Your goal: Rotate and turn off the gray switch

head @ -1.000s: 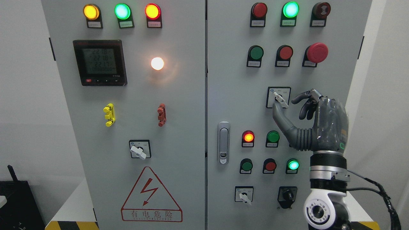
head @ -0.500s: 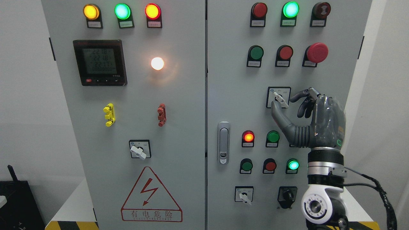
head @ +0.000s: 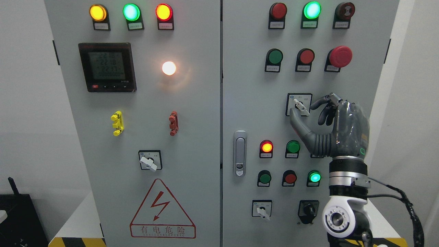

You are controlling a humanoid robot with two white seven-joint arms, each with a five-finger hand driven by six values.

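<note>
The gray rotary switch [head: 299,105] sits on a white plate at mid-height on the right cabinet door, its lever slanting from upper left to lower right. My right hand [head: 301,108] comes up from the lower right and is open around the lever. The thumb tip [head: 292,113] is at the lever's lower left. The index fingertip [head: 312,105] is just right of it. The other fingers curl behind. I cannot tell if the fingers press on the lever. The left arm is out of view.
Similar gray switches sit on the left door [head: 148,162] and at the lower right door [head: 262,210], beside a black rotary switch [head: 308,208]. Push buttons and lit lamps surround the hand. A red mushroom button [head: 340,56] is above it, and a door handle [head: 240,153] lies to the left.
My right hand has moved slightly up and left toward the switch. Thumb and index finger now sit closer around the lever. The lever's angle looks unchanged.
</note>
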